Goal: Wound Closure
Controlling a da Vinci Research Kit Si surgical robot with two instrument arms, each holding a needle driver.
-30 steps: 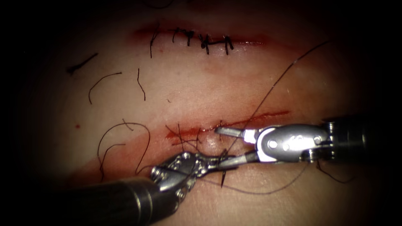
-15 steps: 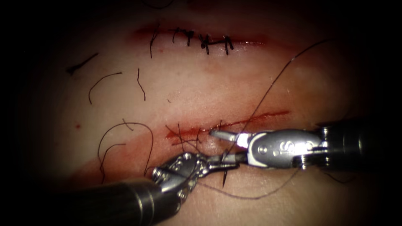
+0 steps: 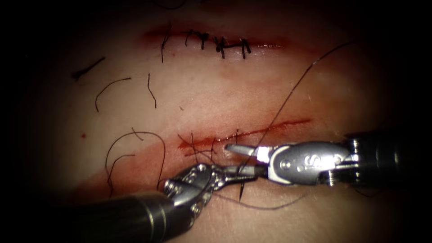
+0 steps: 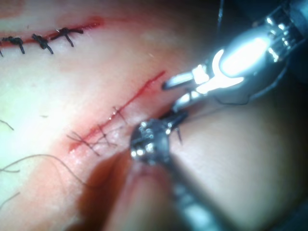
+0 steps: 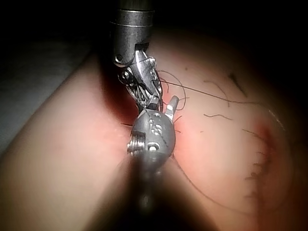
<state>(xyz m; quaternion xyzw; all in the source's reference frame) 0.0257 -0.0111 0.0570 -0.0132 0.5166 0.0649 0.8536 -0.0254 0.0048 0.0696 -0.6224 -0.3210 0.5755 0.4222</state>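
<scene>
- Between the two tools' tips, the dark curved steel needle [image 3: 241,186] is held above the pale pork tissue [image 3: 202,99].
- Left silver tool [image 3: 245,171]: jaws closed on the needle's shaft.
- Right silver tool [image 3: 243,158]: jaws parted, one meeting the needle, holding nothing; thin dark thread [image 3: 292,92] trails away.

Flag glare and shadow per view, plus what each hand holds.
Endoscope view: dark surround, glare on the open, empty silver right hand. Left wrist view: glare on it. Right wrist view: shadow beside the silver left hand, shut on what looks like the dark needle; entry into tissue unclear.
</scene>
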